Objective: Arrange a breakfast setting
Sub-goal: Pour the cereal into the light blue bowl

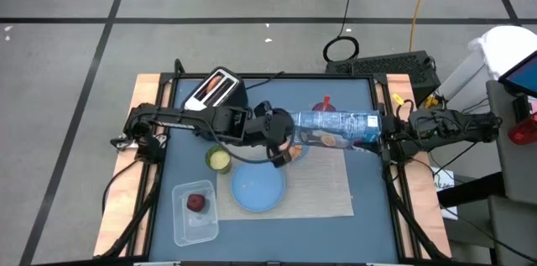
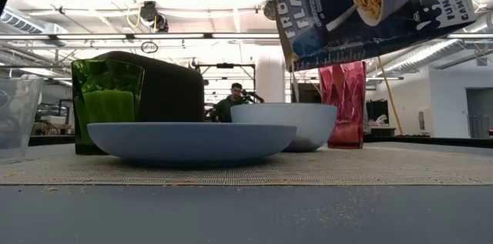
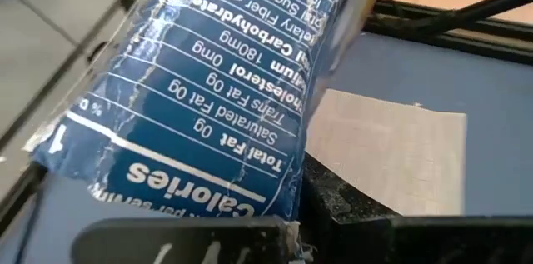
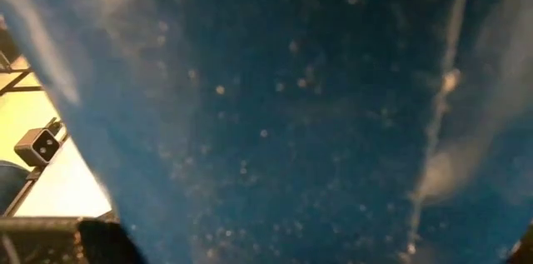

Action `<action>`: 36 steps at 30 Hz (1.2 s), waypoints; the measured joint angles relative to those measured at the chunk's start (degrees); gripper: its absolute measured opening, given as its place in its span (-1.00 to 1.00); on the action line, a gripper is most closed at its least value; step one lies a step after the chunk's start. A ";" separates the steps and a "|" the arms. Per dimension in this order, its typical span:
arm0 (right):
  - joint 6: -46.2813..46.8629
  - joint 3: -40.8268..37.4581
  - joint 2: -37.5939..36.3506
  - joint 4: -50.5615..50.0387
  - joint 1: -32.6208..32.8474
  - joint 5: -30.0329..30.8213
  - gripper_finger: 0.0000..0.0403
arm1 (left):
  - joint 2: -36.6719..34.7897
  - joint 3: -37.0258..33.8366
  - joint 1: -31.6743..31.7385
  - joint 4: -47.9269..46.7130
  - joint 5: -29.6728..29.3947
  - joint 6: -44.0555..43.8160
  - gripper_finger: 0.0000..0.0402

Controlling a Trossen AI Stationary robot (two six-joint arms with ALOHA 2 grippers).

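The blue cereal box point(image 1: 336, 125) is held off the table, lying left to right between my two grippers. In the low view it hangs tilted point(image 2: 362, 9) over the blue bowl point(image 2: 285, 125). My left gripper point(image 1: 288, 144) is at the box's left end and my right gripper point(image 1: 383, 134) at its right end. The light-blue plate point(image 1: 258, 189) rests on the beige placemat point(image 1: 323, 184), and the bowl stands behind it. A dark-red fruit point(image 1: 195, 203) lies in a clear tub. A red cup with a red handle sticking out shows behind the box. My left gripper is shut on the box's left end, by the "Calories" panel point(image 3: 250, 206). Its dark fingers point(image 3: 358, 222) sit at the torn edge, coming at a downward slant from the table's left. The box is clear of the table. My right gripper is part open at the box's right end point(image 1: 376, 130), coming level from the table's right. The box fills its wrist view point(image 4: 291, 114) and hides most of the fingers.
A green cup point(image 1: 218, 159) stands left of the plate, and a red translucent cup point(image 1: 325, 105) stands behind the box. A dark toaster point(image 1: 214, 90) is at the far left. The clear tub point(image 1: 195, 211) sits at the near left.
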 joint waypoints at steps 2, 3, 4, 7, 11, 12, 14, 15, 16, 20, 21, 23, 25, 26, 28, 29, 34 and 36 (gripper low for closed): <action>0.45 0.00 0.04 0.09 -0.02 0.12 0.37 | 0.00 0.00 0.49 -0.27 -0.05 -2.46 -0.97; 0.80 0.00 0.04 0.06 -0.03 -0.11 0.37 | 0.00 0.00 0.59 -0.03 0.79 -2.70 -0.97; 0.98 0.00 -0.02 -0.01 -0.07 -0.69 0.37 | 0.00 0.00 0.68 0.27 1.60 -1.96 -0.97; 1.15 0.00 -0.03 0.02 -0.04 -1.69 0.37 | 0.00 0.04 0.41 -0.25 1.59 0.94 -0.97; 0.87 0.00 0.02 0.04 0.03 2.54 0.37 | 0.00 0.04 0.98 -0.31 1.08 -1.12 -0.97; 0.68 0.00 0.00 0.12 0.00 3.04 0.37 | 0.00 0.04 1.12 -0.20 1.05 -1.08 -0.97; 0.31 0.00 -0.02 0.94 0.00 2.97 0.37 | 0.00 0.04 1.03 -0.24 0.88 -1.10 -0.97; 0.13 0.00 -0.02 1.45 0.00 2.91 0.37 | -0.05 0.06 0.91 -0.28 0.92 -1.14 -0.97; -0.21 0.00 0.00 2.14 0.02 2.91 0.37 | -0.10 0.09 0.84 -0.38 0.93 -1.15 -0.97; -0.29 0.00 -0.04 2.56 0.00 2.95 0.37 | -0.17 0.13 0.93 -0.43 1.22 -1.29 -0.97; 0.03 0.00 -0.04 1.74 0.00 2.95 0.37 | -0.13 0.13 0.98 -0.44 1.32 -1.28 -0.97; 0.89 0.02 -0.04 -0.15 0.00 2.95 0.37 | 0.04 0.13 0.96 -0.39 1.42 -1.26 -0.97; 1.27 0.02 0.00 -0.97 0.00 2.80 0.37 | 0.11 0.07 0.91 -0.36 1.85 -1.15 -0.97; 1.29 0.01 -0.01 -0.83 0.00 2.80 0.37 | 0.11 0.07 0.89 -0.35 1.82 -1.15 -0.97; 0.99 0.02 -0.02 0.44 0.00 2.88 0.37 | 0.10 0.07 0.91 -0.34 1.72 -1.18 -0.97; 0.35 0.00 -0.02 1.49 0.00 2.89 0.37 | 0.02 0.07 0.91 -0.44 1.47 -1.27 -0.97; -1.87 0.02 -0.07 5.35 -0.02 3.10 0.37 | -0.26 0.09 0.91 -0.48 1.15 -1.54 -0.97; -1.68 0.00 -0.07 5.21 -0.02 3.10 0.37 | -0.16 0.09 0.89 -0.55 1.17 -1.54 -0.97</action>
